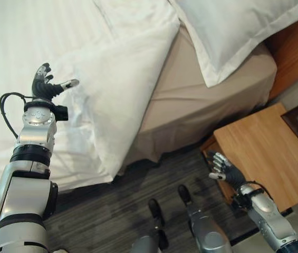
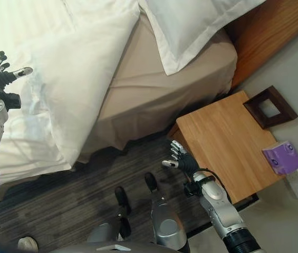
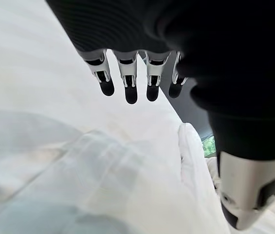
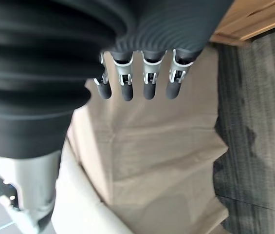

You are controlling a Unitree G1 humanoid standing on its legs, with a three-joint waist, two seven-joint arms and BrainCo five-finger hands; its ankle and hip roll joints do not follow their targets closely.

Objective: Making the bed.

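Observation:
A white duvet [image 1: 106, 89] covers the bed, its corner folded back and hanging over the side toward the floor. Beside the fold the beige fitted sheet [image 1: 201, 105] lies bare. A white pillow [image 1: 233, 31] rests at the head of the bed. My left hand [image 1: 46, 84] hovers over the duvet's edge with fingers spread, holding nothing; the duvet [image 3: 103, 170] lies just past its fingers [image 3: 130, 87]. My right hand [image 2: 183, 158] hangs open above the carpet by the nightstand corner, the beige sheet [image 4: 166, 161] beyond its fingers [image 4: 149, 83].
A wooden nightstand [image 2: 228, 142] stands right of the bed, with a dark picture frame [image 2: 270, 108] and a purple packet [image 2: 281, 157] on it. A wooden headboard [image 2: 275, 31] runs at the top right. Grey carpet [image 1: 112, 211] lies beside the bed. A shoe [image 2: 27, 243] shows at the lower left.

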